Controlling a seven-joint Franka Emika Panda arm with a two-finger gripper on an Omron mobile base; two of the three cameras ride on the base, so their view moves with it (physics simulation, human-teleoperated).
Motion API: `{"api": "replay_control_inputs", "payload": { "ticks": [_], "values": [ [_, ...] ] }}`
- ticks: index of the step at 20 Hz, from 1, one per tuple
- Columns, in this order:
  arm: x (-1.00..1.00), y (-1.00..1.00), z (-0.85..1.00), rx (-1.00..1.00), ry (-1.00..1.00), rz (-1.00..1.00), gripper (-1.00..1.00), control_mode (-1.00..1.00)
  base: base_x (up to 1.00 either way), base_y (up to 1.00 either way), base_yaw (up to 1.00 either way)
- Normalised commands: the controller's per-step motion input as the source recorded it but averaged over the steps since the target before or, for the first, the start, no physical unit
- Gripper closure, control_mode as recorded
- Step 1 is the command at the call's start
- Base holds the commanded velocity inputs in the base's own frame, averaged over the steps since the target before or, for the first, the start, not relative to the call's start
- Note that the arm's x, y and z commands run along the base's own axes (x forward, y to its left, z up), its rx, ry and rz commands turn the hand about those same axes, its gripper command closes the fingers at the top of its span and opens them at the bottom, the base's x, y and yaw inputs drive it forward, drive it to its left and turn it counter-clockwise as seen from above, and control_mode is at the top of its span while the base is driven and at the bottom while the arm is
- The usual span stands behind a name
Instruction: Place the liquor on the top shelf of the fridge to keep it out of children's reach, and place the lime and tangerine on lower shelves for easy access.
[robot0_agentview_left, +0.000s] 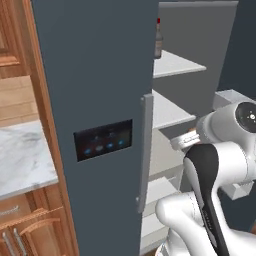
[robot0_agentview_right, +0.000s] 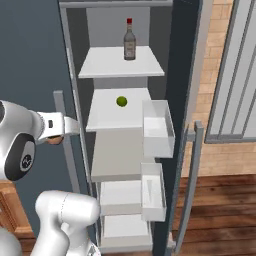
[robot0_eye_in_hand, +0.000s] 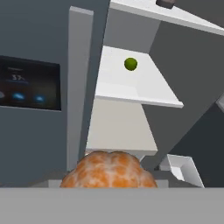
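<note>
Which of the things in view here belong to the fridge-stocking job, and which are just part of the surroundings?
Belong to the job:
- liquor, standing on the top shelf
- lime, on the shelf below
- tangerine, held in the gripper
- fridge, its right door open

Just surroundings:
- door bins
- marble counter
- wooden cabinets

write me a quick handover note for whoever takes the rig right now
Gripper: shut on the tangerine, held in front of the open fridge.
Liquor: upright on the top shelf. Done.
Lime: on the shelf just below it. Done.
Left: set the tangerine on one of the lower shelves and let go.
</note>
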Motion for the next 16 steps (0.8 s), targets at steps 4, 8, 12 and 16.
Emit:
{"api": "replay_control_inputs", "payload": {
  "ticks": [4,8,12,16],
  "values": [
    [0.0,0.0,0.0,0.0,0.0,0.0,1.0,1.0,0.17,-0.44,0.0],
    [0.0,0.0,0.0,0.0,0.0,0.0,1.0,1.0,0.17,-0.14,0.01],
    [0.0,0.0,0.0,0.0,0.0,0.0,1.0,1.0,0.21,0.0,0.05],
    [0.0,0.0,0.0,0.0,0.0,0.0,1.0,1.0,0.35,-0.05,0.11]
  ]
}}
